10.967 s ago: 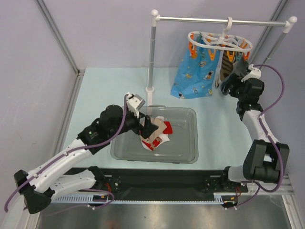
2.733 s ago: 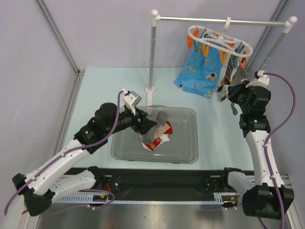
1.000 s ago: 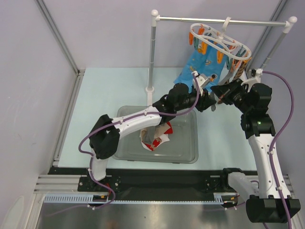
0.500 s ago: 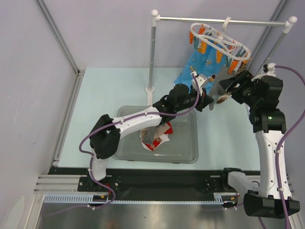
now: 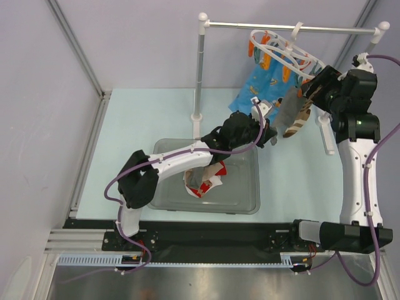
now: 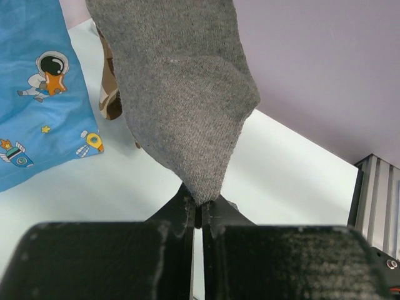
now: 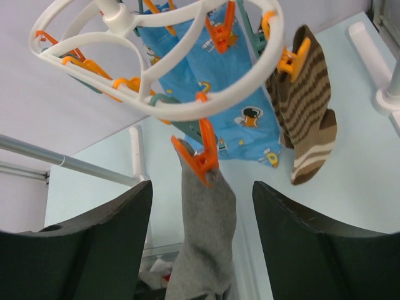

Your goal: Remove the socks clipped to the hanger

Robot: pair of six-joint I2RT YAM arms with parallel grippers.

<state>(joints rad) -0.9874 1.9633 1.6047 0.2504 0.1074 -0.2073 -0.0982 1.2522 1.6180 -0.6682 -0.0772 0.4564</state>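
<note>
The grey knitted sock (image 5: 289,114) hangs from the white plastic oval ring hanger (image 7: 181,112) by one orange plastic peg (image 7: 199,159) on the ring's rim. Its long axis runs from that peg downward and out from under the hanger, toward the left arm. The left gripper (image 6: 199,209) sits at the low end of that line, below the hanger, its jaws pressed together on the very tip of the toe. The right gripper (image 5: 317,86) is up beside the hanger, much the nearer of the two to the peg, with its fingers (image 7: 94,244) spread wide and holding nothing. So the sock is fixed at both ends: peg above, left gripper below. I judge that the release turns on the peg, which lies straight ahead of the right gripper, while the left one can only pull along the sock's length. The right wrist view shows the peg's bite on the cuff, the brown-and-cream striped sock (image 7: 306,119) on a neighbouring peg, and the bright blue cartoon-print cloth (image 7: 240,134) hanging under the hanger behind them. The left wrist view shows no pegs, but it does show how little fabric the toe pinch has.
</note>
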